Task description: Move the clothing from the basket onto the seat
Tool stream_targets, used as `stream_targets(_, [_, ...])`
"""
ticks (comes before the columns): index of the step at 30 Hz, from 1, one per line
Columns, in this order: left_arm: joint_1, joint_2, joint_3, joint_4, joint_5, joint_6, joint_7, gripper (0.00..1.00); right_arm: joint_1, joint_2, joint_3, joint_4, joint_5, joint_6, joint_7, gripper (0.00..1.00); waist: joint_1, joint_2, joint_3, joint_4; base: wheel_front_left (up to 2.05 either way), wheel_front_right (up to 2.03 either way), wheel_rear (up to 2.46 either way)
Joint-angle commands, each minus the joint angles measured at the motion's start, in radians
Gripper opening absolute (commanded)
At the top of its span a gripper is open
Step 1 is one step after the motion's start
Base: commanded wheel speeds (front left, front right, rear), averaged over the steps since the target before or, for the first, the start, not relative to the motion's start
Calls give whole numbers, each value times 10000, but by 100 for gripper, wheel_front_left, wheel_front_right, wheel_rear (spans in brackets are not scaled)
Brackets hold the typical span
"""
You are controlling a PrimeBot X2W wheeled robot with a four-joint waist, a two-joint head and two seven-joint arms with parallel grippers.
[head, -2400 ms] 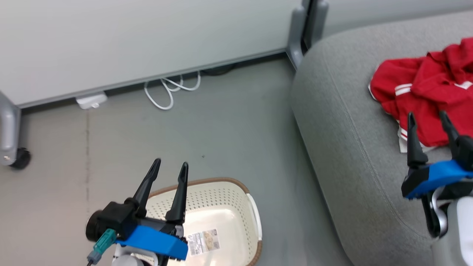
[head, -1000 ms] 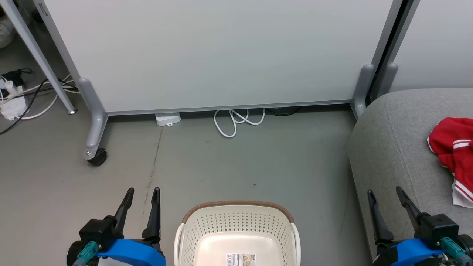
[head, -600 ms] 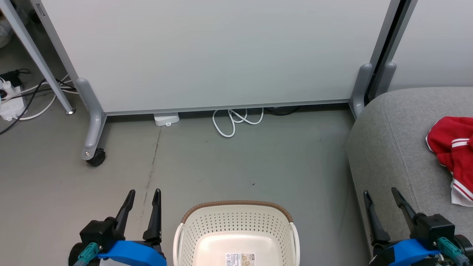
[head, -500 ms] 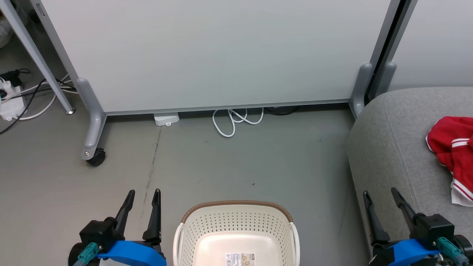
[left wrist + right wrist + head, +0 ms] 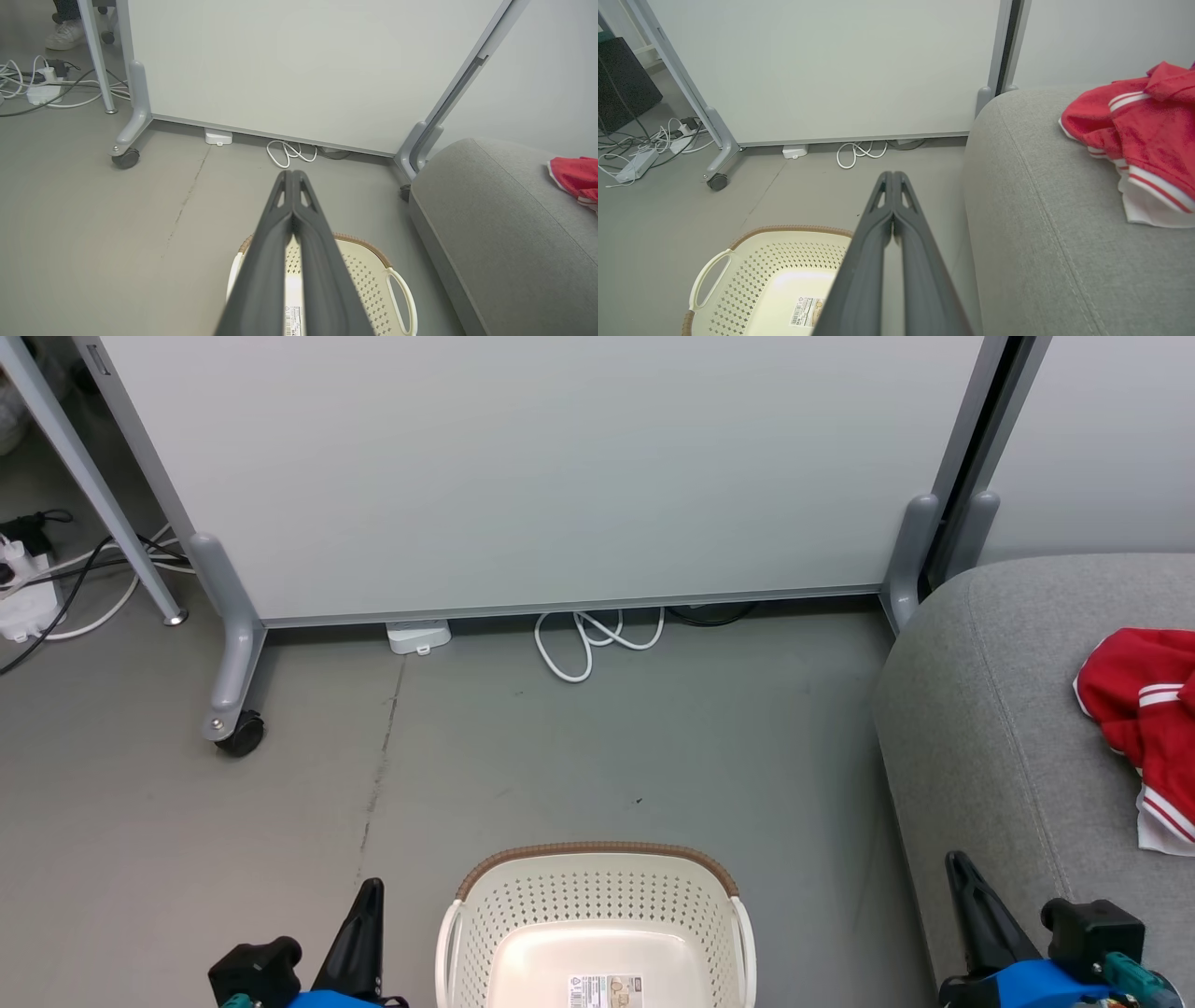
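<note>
Head view: clothing (image 5: 1144, 709) on the seat (image 5: 990, 728), basket (image 5: 597, 851) on the floor (image 5: 560, 747)

Shows the left gripper (image 5: 372, 889) low at the left of the basket, clear of its rim; finds its fingers (image 5: 275, 233) pressed flat together in the left wrist view, gripping nothing; shows the right gripper (image 5: 954, 861) at the lower right, seen against the side of the seat; finds those fingers closed tip to tip in the right wrist view, with nothing between them; places the clothing on top of the seat cushion, a crumpled red heap with white stripes and a white hem, well apart from both grippers and cut off by the right edge; places the basket upright on the grey floor, near the seat, with a printed label (image 5: 605, 989) on its bottom; takes in, further back, a pale partition panel (image 5: 560, 476) on a castor (image 5: 241, 733), a coiled white cable (image 5: 593, 639) under its lower edge, and more cables with a power strip (image 5: 23, 616) at the far left.
</note>
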Motion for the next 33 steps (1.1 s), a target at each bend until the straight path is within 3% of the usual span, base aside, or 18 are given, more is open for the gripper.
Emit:
stream_targets(1, [-241,27,185,-246,-505,-6,122,0,-183,-31,-66,-111,638,0,88,0,0,-1,-1,-14,0,0,0])
stream_targets(33, [-570,-239,1292,-960,-4844,-30,1395,0,-666,-52,-156,-146,6179,1,893,0,0,-1,-9,-234,0,0,0])
